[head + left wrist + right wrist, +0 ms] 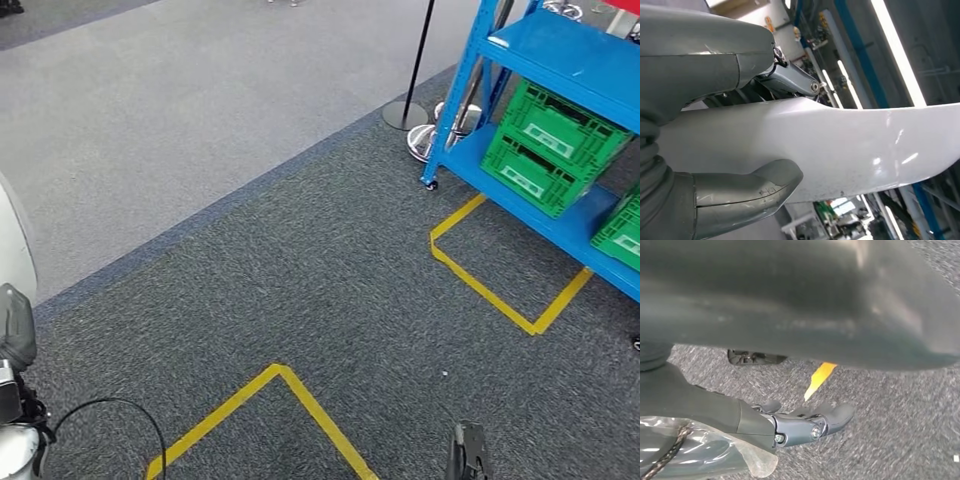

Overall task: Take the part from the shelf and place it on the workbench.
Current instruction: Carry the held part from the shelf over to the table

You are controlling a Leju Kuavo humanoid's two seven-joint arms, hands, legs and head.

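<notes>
Carrying stage, judged from the layout. The shelf [560, 55], a blue steel rack, stands on the carpeted floor [302, 250] at its far right, with its long axis running obliquely from the near right toward the far middle. Two green crates [555, 140] are stacked on its lower board, and a third green crate [623, 235] is set beside them at the right. The part itself is the large white curved panel at the left hand, already off the shelf. A yellow tape outline [498, 290] is marked on the floor along the shelf's front edge and is taken to be the standing position.

The right hand [468, 455] is seen low at the near edge of the floor, well apart from the shelf. In the right wrist view its fingers [828, 417] are extended and released, with nothing grasped and carpet beyond them. The left hand [689, 80] is carried at the robot's side; its fingers [794, 82] and thumb grip the white panel between them.

Since the shelf lies forward and to the right of both hands, the right hand is judged the nearer. A turn and advance toward the workbench would be required before any placing.
</notes>
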